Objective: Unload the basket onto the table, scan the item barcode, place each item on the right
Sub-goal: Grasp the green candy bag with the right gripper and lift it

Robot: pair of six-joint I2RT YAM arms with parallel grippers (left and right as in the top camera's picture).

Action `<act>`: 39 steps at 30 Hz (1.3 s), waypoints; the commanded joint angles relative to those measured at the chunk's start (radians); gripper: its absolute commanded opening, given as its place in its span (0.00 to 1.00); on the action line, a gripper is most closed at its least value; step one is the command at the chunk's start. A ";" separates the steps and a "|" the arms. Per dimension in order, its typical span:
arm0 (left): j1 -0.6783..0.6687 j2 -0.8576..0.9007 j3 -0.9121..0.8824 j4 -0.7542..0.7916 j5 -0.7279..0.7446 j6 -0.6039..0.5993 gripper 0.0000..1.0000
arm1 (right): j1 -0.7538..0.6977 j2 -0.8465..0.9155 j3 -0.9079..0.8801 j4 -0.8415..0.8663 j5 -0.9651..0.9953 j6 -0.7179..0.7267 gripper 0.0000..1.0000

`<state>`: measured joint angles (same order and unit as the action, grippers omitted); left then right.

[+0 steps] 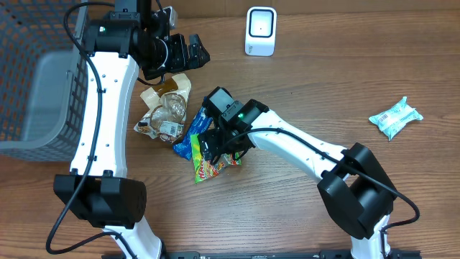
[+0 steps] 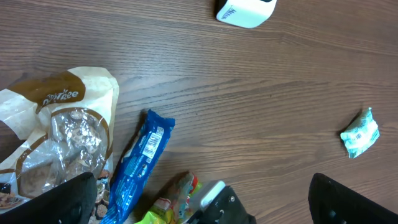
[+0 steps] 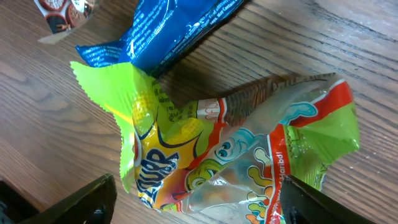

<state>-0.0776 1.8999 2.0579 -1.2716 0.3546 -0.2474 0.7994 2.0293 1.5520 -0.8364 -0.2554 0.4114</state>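
Brown wood-grain table filled the scene, with a grey mesh basket at its left edge and a white scanner standing near the far edge. A small teal packet lay alone, well off to the right.

Between the two arms sat a loose pile of snacks. A brown-and-cream cookie bag lay farthest left. Just beside it was a blue wrapper, lying at an angle with a white barcode panel facing up. Against the wrapper's near end lay a green, yellow and red candy bag, flat on the wood, crumpled, with its clear window upward. No barcode could be made out on the candy bag.

The right gripper hung directly over the candy bag. Its fingers were spread wide to either side of the bag, the left one clear of it, and the bag rested on the table rather than in a grip. Whether the other finger touched the bag's edge could not be told.

The left gripper hovered above the far end of the pile, between the basket and the scanner. Its fingers were spread fully apart, with nothing between them.
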 commanded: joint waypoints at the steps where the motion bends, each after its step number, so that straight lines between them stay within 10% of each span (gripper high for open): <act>1: 0.005 -0.015 0.010 0.000 -0.007 0.016 1.00 | 0.010 -0.009 0.003 0.004 0.029 0.040 0.84; 18: 0.005 -0.015 0.010 0.000 -0.007 0.016 1.00 | 0.047 0.132 0.002 0.048 0.063 0.143 0.72; 26: 0.005 -0.015 0.010 0.000 -0.007 0.016 1.00 | 0.041 0.138 0.002 0.043 0.016 0.165 0.06; 39: 0.005 -0.015 0.010 0.000 -0.007 0.016 1.00 | -0.129 -0.034 0.080 -0.177 -0.448 -0.194 0.04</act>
<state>-0.0776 1.8999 2.0579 -1.2716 0.3546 -0.2474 0.7456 2.1181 1.5906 -1.0000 -0.4854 0.3790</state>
